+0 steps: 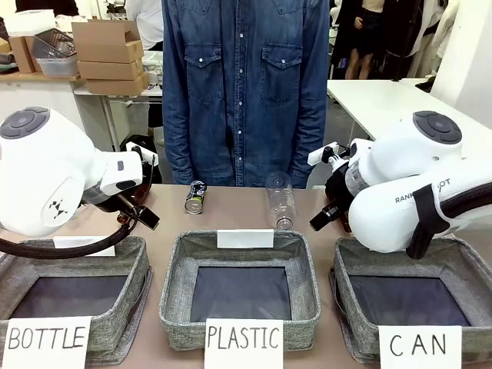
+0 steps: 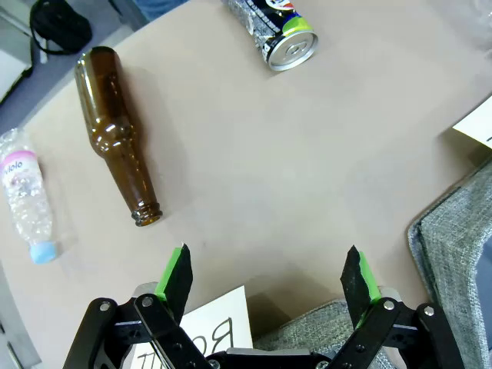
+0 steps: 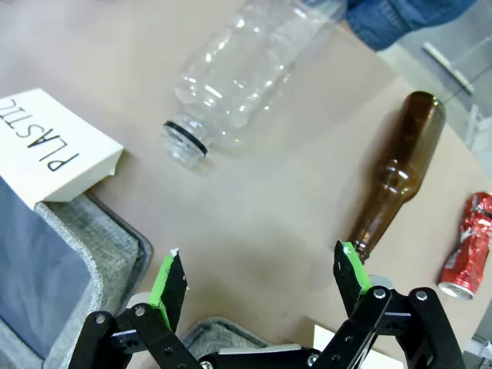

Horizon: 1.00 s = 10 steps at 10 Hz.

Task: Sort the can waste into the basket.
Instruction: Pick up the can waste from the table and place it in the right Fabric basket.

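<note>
Tan table (image 1: 238, 215). Grey baskets in a row at the near edge: BOTTLE basket (image 1: 134, 288), PLASTIC basket (image 1: 175, 284), CAN basket (image 1: 342, 296). Beyond them, lying flat: dark blue can (image 1: 196, 197), clear plastic bottle (image 1: 281, 201), brown glass bottle (image 2: 117, 131), second brown bottle (image 3: 396, 173), crushed red can (image 3: 469, 244), small blue-capped bottle (image 2: 27, 192).

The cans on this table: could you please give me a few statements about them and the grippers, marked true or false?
1. The Pepsi can lies on the table, outside the baskets. True.
2. The red can is inside the CAN basket. False: it lies crushed on the table, next to a brown glass bottle.
3. The left gripper is shut on a can. False: it is open and holds nothing.
4. The right gripper is open. True.
</note>
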Motion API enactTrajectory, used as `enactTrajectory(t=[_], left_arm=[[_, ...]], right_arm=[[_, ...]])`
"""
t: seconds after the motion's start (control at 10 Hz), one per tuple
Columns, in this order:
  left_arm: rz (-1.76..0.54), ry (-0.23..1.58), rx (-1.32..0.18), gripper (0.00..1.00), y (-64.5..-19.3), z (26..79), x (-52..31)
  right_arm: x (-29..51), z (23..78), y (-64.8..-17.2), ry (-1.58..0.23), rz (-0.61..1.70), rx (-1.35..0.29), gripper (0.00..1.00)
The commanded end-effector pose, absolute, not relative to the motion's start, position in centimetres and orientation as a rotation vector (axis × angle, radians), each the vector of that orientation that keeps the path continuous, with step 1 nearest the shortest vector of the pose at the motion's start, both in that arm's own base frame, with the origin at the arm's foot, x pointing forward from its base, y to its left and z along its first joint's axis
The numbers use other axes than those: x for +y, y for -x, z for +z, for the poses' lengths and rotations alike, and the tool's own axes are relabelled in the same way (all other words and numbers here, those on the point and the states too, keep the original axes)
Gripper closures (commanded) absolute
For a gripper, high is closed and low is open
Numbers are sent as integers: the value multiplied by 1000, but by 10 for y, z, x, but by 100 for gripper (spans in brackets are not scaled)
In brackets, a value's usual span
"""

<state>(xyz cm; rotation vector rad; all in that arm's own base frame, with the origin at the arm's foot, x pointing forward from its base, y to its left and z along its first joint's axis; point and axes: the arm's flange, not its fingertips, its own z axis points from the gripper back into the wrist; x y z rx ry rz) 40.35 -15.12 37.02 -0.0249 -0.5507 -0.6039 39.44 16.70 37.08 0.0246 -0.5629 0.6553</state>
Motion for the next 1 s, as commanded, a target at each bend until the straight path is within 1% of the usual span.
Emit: enactTrajectory(t=[0.0,0.1,0.2,0.3,0.4,0.5,0.6,0.7,0.8,0.9], left_arm=[[-620,20,-555,0,-393,400,-148],[-679,59,-571,0,-372,437,-141],[-759,47,-574,0,-345,474,-130],[-829,101,-632,0,-310,513,-119],[-904,118,-682,0,-283,533,-118],[-908,66,-733,0,-270,535,-123],[-821,69,-651,0,-330,522,-147],[-821,69,-651,0,-330,522,-147],[-821,69,-651,0,-330,522,-147],[-863,68,-679,0,-303,553,-137]], right_arm=[[168,400,-373,-30,650,-545,0],[165,440,-341,-88,665,-535,0],[162,483,-304,-126,628,-553,0],[161,522,-265,-121,573,-627,0],[165,537,-236,-110,619,-681,0],[168,533,-224,-26,615,-720,0],[180,531,-298,-100,627,-636,0],[180,531,-298,-100,627,-636,0],[178,570,-251,-74,624,-698,0],[184,550,-266,-99,668,-584,0]])
